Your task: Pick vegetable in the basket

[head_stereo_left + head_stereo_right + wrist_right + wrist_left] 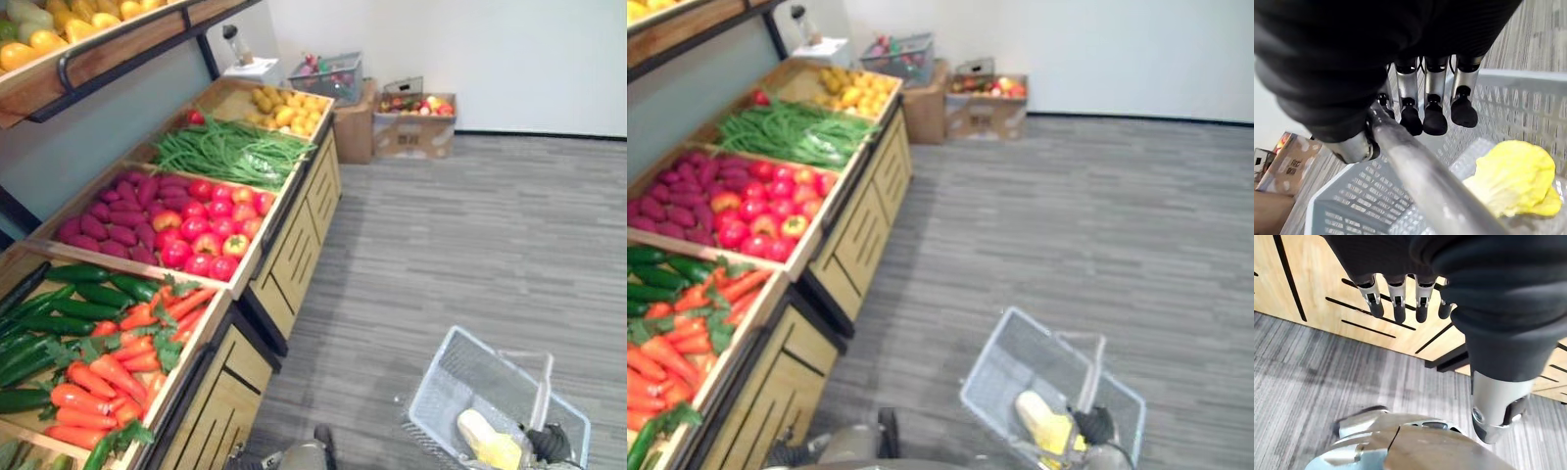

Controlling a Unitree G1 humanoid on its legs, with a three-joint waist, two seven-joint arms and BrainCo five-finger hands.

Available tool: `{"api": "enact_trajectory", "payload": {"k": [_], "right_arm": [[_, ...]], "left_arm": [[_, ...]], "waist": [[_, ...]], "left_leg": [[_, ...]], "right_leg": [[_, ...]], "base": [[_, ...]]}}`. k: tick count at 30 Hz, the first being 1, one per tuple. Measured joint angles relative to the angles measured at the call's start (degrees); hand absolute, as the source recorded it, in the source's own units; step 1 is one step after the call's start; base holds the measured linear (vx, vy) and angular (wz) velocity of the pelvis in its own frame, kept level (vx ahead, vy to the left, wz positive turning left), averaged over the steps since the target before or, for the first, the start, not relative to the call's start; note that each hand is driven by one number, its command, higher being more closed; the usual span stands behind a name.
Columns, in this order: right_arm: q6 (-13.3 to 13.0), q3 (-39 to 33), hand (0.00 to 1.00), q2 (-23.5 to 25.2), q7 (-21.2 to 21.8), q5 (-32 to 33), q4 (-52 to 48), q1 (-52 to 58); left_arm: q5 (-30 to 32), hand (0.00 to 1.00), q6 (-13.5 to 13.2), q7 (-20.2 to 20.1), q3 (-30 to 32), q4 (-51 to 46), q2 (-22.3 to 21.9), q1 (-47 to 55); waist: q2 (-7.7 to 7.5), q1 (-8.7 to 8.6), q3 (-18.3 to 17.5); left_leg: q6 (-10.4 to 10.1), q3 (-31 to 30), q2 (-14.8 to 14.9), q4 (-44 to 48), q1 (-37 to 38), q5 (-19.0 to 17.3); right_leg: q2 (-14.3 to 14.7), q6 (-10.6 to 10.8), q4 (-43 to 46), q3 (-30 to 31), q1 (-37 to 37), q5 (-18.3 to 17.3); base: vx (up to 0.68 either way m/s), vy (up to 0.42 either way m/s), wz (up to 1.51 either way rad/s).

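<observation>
Hanging from the right hand is a pale plastic basket, carried low over the grey floor beside a wooden produce stand. The fingers of that hand are curled over the basket's handle, with the thumb closed against the bar from the other side. A yellow leafy vegetable lies inside the basket at its near side. It sits below the curled fingers and apart from them, touching only the basket.

The left hand hangs down near the slatted front of the stand's cabinet. Its fingers are fully spread, holding nothing. The carrots and cucumbers lie in the nearest bin, above that hand and well apart from it.

Several things could go wrong from here. The basket looks tilted on its single handle, so a swing of the arm could probably slide the leafy vegetable towards one side or tip it out. The smooth bar may also slip through the fingers if their hold loosens. The left hand is close to the cabinet, so lifting it straight up risks knocking the bin's wooden edge. The carrots are heaped closely, so a careless reach could push neighbours over the rim onto the floor.
</observation>
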Motion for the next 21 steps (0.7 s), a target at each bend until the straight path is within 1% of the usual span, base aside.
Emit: {"api": "enact_trajectory", "payload": {"k": [1, 2, 3, 4, 6, 7, 8, 9, 10, 12, 13, 14, 15, 16, 17, 18, 20, 21], "right_arm": [[0.3, -0.4, 1.0, -0.7, -0.1, 0.0, -0.9, 0.4], [1.0, -0.1, 1.0, -0.1, -0.1, 0.0, -1.1, 0.3], [0.9, 0.1, 1.0, -0.1, -0.2, 0.0, -1.8, 0.3], [0.9, 0.1, 1.0, -0.5, -0.3, -0.1, -1.9, 0.2], [0.9, 0.1, 1.0, -1.4, -0.3, -0.4, -1.7, -1.5], [0.9, 0.1, 1.0, -2.0, -0.3, -1.0, -1.6, -2.1], [0.8, 0.1, 1.0, -2.5, -0.2, -1.8, -1.5, -2.5], [0.9, 0.1, 1.0, -3.4, -0.2, -2.3, -1.1, -3.7], [0.8, 0.1, 1.0, -3.9, -0.2, -2.4, -1.1, -4.1], [0.8, 0.0, 1.0, -4.4, -0.2, -2.4, -1.1, -3.9], [0.8, 0.0, 1.0, -4.3, -0.2, -2.3, -1.0, -3.9], [0.8, -0.4, 1.0, -4.4, -0.2, -2.3, -1.1, -4.2], [0.7, -0.7, 1.0, -4.4, -0.2, -2.3, -1.1, -4.2], [0.7, -1.7, 1.0, -4.5, -0.3, -2.3, -1.1, -4.2], [0.7, -2.5, 1.0, -4.5, -0.3, -2.3, -1.0, -4.1], [0.7, -2.6, 1.0, -4.5, -0.3, -2.3, -1.0, -4.1], [0.7, -2.7, 1.0, -4.3, -0.4, -2.2, -1.1, -4.0], [0.7, -2.8, 1.0, -4.0, -0.5, -2.2, -1.2, -3.8]], "left_arm": [[0.1, 0.0, 0.0, -0.2, 0.1, 0.0, -0.3, 0.9], [0.3, 0.0, 0.3, -0.1, 0.3, 0.2, 0.4, 0.9], [0.6, 0.0, 0.4, -0.1, -0.2, 0.2, 1.3, 0.9], [0.8, 0.0, 0.3, -0.1, -0.1, 0.2, 1.7, 1.0], [0.9, 0.0, 0.4, -0.1, -0.1, 0.7, 1.8, 1.4], [0.8, 0.0, 0.4, -0.1, -0.1, 1.3, 2.2, 1.8], [0.8, 0.0, 0.5, -0.1, -0.3, 1.3, 2.1, 2.1], [0.8, 0.0, 0.5, -0.2, -0.8, 1.6, 2.2, 2.6], [0.8, 0.0, 0.5, -0.3, -1.9, 1.7, 2.5, 3.3], [0.8, 0.0, 0.7, -0.4, -3.5, 2.1, 2.9, 3.6], [0.8, 0.0, 1.1, -0.8, -4.5, 2.3, 3.5, 3.6], [0.8, 0.0, 1.1, -1.2, -5.0, 2.3, 4.2, 3.6], [0.8, 0.0, 1.1, -1.3, -5.0, 2.3, 4.1, 3.5], [0.8, 0.0, 1.1, -1.4, -4.9, 2.4, 4.2, 3.2], [0.7, 0.0, 1.1, -1.4, -4.7, 2.3, 4.1, 3.1], [0.7, 0.0, 1.2, -1.4, -4.5, 2.4, 4.0, 3.1], [0.3, 0.0, 1.2, -1.3, -3.4, 2.2, 3.1, 2.6], [0.3, 0.0, 1.2, -1.3, -2.7, 2.1, 2.7, 2.6]], "waist": [[0.9, 0.17, -0.7], [-0.51, 0.04, -1.1], [-2.2, -0.13, -1.3], [-3.34, 0.07, -1.8], [-3.56, 0.37, -2.1], [-3.51, 0.18, -2.1], [-3.66, 0.21, -2.1], [-3.5, 0.11, -2.1], [-3.49, -0.08, -2.1], [-3.35, -0.6, -2.0], [-3.09, -1.11, -2.0], [-3.21, -1.59, -1.9], [-3.26, -1.78, -2.0], [-3.28, -2.0, -1.8], [-3.23, -2.33, -1.7], [-3.13, -2.33, -1.5], [-2.45, -2.27, -1.3], [-2.21, -2.19, -1.3]], "left_leg": [[3.7, -0.8, -0.1, -1.7, -0.1, 3.5], [3.0, -0.4, -1.4, -1.6, 0.3, 2.3], [3.9, -0.3, -3.3, -1.4, 0.6, 1.0], [4.6, 0.5, -4.8, -1.2, 0.6, -0.4], [5.3, 1.3, -6.1, -0.5, 1.2, -2.2], [5.9, 1.7, -6.9, -0.9, 2.5, -3.2], [6.0, 2.0, -7.3, -1.4, 3.2, -3.6], [6.3, 2.3, -7.9, -2.8, 5.4, -4.1], [6.6, 2.4, -8.6, -4.7, 8.0, -4.5], [6.9, 1.2, -9.1, -6.6, 11.6, -5.0], [7.3, 0.2, -9.1, -6.8, 13.3, -5.7], [7.4, -0.8, -9.0, -6.5, 13.8, -6.5], [7.5, -1.4, -8.9, -6.5, 14.1, -6.7], [7.5, -2.6, -8.7, -6.4, 14.8, -7.2], [7.6, -4.1, -8.3, -6.1, 15.5, -7.8], [7.6, -4.9, -8.0, -5.9, 15.9, -8.2], [6.7, -8.0, -5.8, -2.1, 15.8, -10.8], [6.2, -8.9, -5.1, -1.1, 15.7, -11.5]], "right_leg": [[0.5, 1.4, 0.2, 0.5, 0.9, -1.7], [-0.5, 1.9, 0.1, 1.1, 1.4, -2.1], [-2.0, 1.9, -0.4, 2.9, 1.8, -2.0], [-3.3, 2.2, -0.7, 5.0, 1.7, -1.6], [-4.7, 2.4, 0.4, 8.1, 1.5, 0.0], [-5.4, 2.7, 3.6, 10.4, 0.4, 1.0], [-5.7, 2.9, 6.7, 11.7, -0.9, 1.6], [-6.0, 3.4, 15.7, 14.2, -4.7, 3.6], [-6.2, 4.9, 26.1, 16.3, -9.3, 8.2], [-5.6, 6.5, 35.1, 17.8, -12.8, 15.7], [-5.0, 5.6, 40.0, 18.1, -14.9, 14.2], [-4.3, 4.5, 41.9, 17.0, -17.5, 10.2], [-4.0, 4.2, 41.7, 16.2, -18.6, 8.5], [-3.7, 3.4, 39.5, 14.7, -20.1, 6.5], [-3.5, 2.4, 35.2, 13.6, -20.8, 5.9], [-3.1, 2.2, 32.9, 13.7, -20.9, 5.8], [-1.6, 2.2, 22.4, 14.9, -20.9, 5.8], [-0.9, 2.2, 19.6, 16.1, -20.7, 5.8]], "base": [[0.25, 0.204, 0.07], [0.32, 0.215, 0.15], [0.36, 0.216, 0.15], [0.37, 0.208, 0.06], [0.31, 0.227, -0.11], [0.25, 0.218, -0.17], [0.23, 0.204, -0.18], [0.22, 0.181, -0.14], [0.24, 0.165, -0.07], [0.21, 0.115, 0.14], [0.26, 0.106, 0.38], [0.23, 0.076, 0.41], [0.24, 0.014, 0.46], [0.2, -0.023, 0.57], [0.22, -0.046, 0.57], [0.24, -0.109, 0.59], [0.28, -0.188, 0.59], [0.22, -0.232, 0.78]]}}
